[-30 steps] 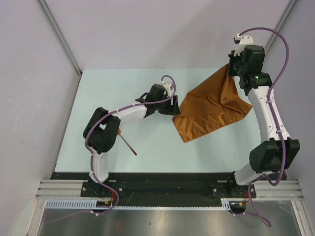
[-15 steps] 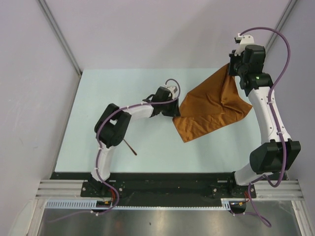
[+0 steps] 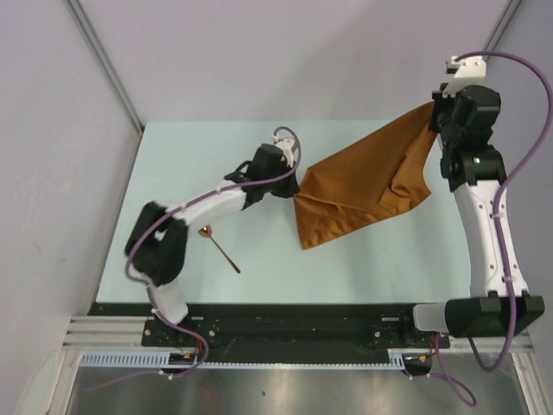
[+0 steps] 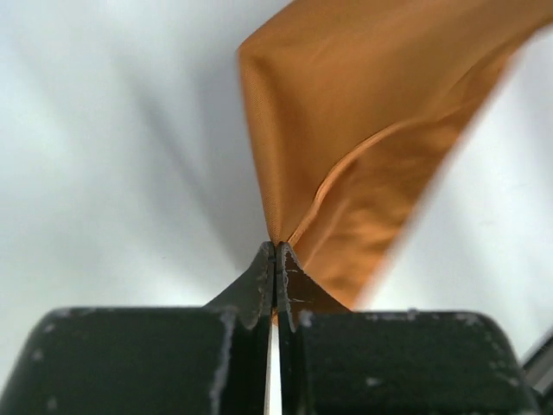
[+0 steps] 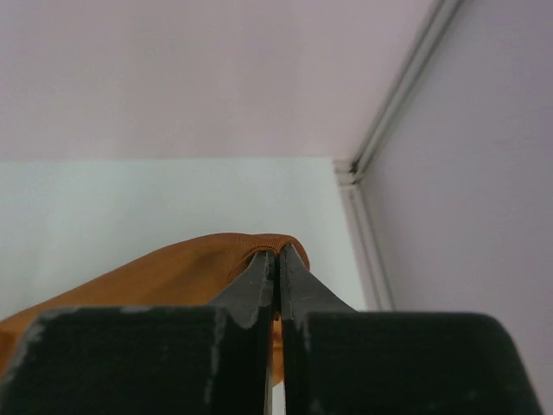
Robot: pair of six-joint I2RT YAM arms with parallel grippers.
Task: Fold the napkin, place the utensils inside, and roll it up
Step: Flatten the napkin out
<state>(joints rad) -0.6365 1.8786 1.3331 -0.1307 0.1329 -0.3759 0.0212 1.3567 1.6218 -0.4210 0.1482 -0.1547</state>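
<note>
Left gripper (image 3: 292, 185): jaws pressed together on the napkin's (image 3: 363, 183) left corner, over the middle of the table (image 3: 173, 164). The left wrist view shows the fingertips (image 4: 263, 259) meeting with a fold of cloth (image 4: 346, 130) pinched between them.
Right gripper (image 3: 435, 114): jaws clamped tight on the napkin's far right corner, raised by the table's back right corner. In the right wrist view the cloth's hem (image 5: 173, 268) curls over the closed tips (image 5: 278, 256).
Napkin position: stretched between the two grippers over the right half of the table, sagging toward the near side. Whether its lowest corner touches the table cannot be told.
Napkin axis: the long axis runs diagonally, from the left gripper at centre up to the right gripper at far right. The top edge is pulled nearly straight along that line.
Spoon (image 3: 222, 251): lies flat on the table just beside the left arm's elbow, well apart from the napkin. Its copper bowl points far-left and its dark handle runs near-right.
Edges: the right gripper sits close to the right wall (image 3: 531, 95) and the table's back edge. The napkin's right side lies near the right arm's white link.
Open room: bare table shows along the left side, along the back behind the left arm, and in the strip between the napkin and the near edge.
</note>
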